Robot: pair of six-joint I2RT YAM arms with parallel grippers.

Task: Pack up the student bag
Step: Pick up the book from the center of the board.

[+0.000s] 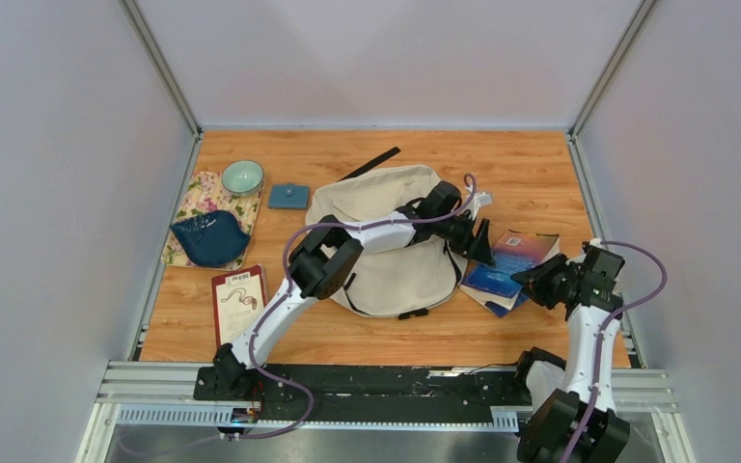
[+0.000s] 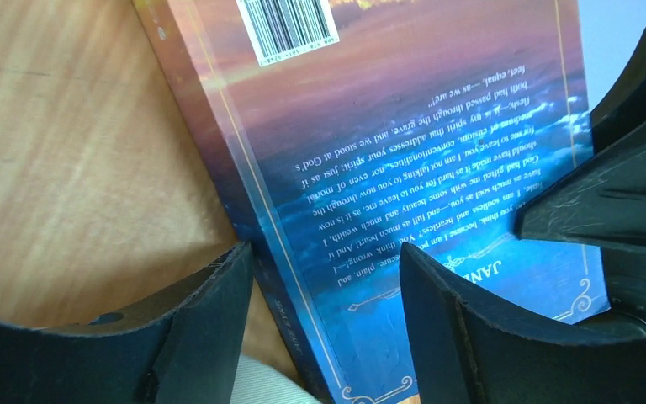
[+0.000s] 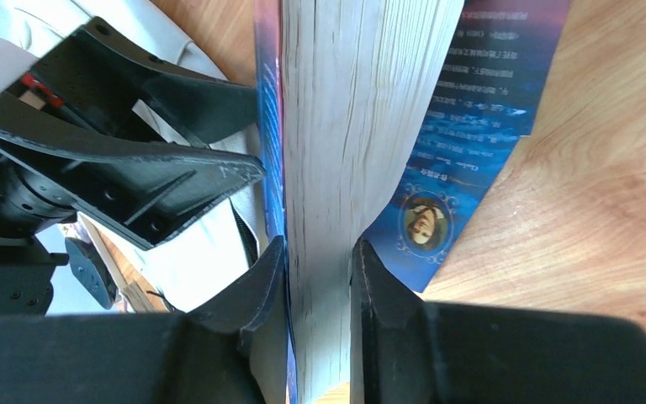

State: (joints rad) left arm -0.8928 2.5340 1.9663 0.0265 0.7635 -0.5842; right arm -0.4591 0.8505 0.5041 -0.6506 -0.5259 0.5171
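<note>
The student bag (image 1: pixel 386 253), a large cream backpack, lies flat mid-table. Just right of it lies a blue paperback book (image 1: pixel 514 265). My left arm reaches across the bag, and its left gripper (image 1: pixel 480 243) stands open at the book's left edge. In the left wrist view the book's back cover (image 2: pixel 404 151) and spine run between the spread jaws of the left gripper (image 2: pixel 328 316), untouched. My right gripper (image 3: pixel 320 311) is shut on the book's page block (image 3: pixel 353 126) from the fore-edge, while the portrait cover (image 3: pixel 463 168) splays away onto the wood. The bag's fabric (image 3: pixel 206 252) shows beside it.
At the left sit a floral mat (image 1: pixel 193 203) with a dark blue dish (image 1: pixel 209 239), a pale green bowl (image 1: pixel 242 177) and a small blue pouch (image 1: pixel 288 197). A red-brown booklet (image 1: pixel 239 301) lies near the front left. A black strap (image 1: pixel 371 162) sticks out behind the bag.
</note>
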